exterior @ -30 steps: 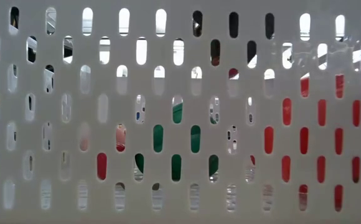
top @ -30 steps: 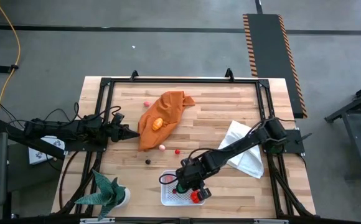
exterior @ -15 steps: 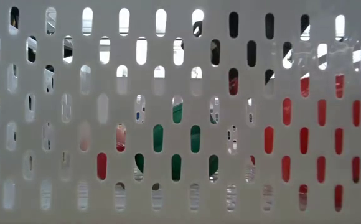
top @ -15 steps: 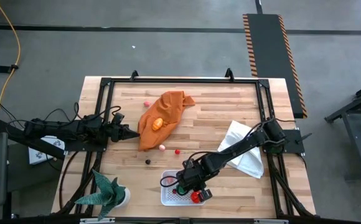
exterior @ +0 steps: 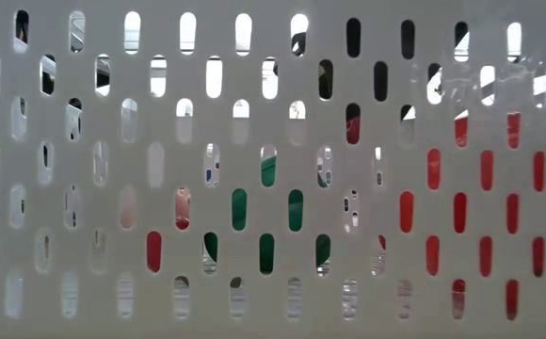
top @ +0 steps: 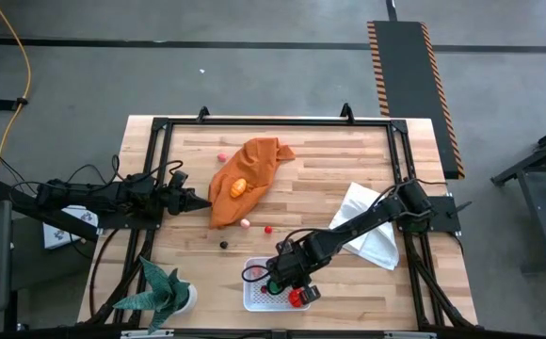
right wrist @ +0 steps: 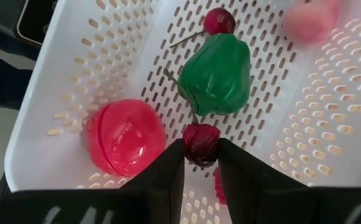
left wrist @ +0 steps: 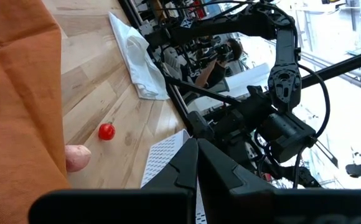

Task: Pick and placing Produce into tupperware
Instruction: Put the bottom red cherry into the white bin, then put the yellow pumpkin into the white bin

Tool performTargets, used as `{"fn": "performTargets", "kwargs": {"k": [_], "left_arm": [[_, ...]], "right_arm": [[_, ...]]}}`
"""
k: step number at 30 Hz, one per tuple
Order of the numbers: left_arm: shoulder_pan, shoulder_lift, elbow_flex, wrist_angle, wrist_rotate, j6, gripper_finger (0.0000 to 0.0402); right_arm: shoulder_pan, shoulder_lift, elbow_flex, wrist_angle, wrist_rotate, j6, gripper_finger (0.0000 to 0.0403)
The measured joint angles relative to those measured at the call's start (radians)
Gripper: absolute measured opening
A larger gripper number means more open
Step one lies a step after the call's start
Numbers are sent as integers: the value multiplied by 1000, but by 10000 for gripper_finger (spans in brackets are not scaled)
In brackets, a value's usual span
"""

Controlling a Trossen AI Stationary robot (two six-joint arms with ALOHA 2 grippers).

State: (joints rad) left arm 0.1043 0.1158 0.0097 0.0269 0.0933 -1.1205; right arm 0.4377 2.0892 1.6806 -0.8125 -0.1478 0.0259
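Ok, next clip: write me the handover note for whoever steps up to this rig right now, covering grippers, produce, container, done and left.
Right gripper: over the white tupperware at the table's front edge, shut on a small dark red cherry, not yet released.
Left gripper: shut, empty, waiting at the left side beside the orange cloth.
Done: in the tupperware are a green pepper, a big red piece, a second cherry and a pink piece.
Left: an orange piece on the cloth; on the bare wood a pink piece, a red one, a dark one and another pink one near the back.
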Motion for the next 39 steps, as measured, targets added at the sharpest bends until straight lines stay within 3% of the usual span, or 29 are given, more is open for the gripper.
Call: {"fn": "performTargets", "kwargs": {"k": [14,23,33,39], "left_arm": [[0,0,0,0,0,0,1],[0,0,0,0,0,0,1],[0,0,0,0,0,0,1],[0,0,0,0,0,0,1]], "right_arm": [[0,0,0,5,-16,-4,135],[-32,-34,125,-88,-68,-33,134],[-95,-211,172,-61,-69,-59,132],[-146,-312,172,-65,1,-61,94]]}}
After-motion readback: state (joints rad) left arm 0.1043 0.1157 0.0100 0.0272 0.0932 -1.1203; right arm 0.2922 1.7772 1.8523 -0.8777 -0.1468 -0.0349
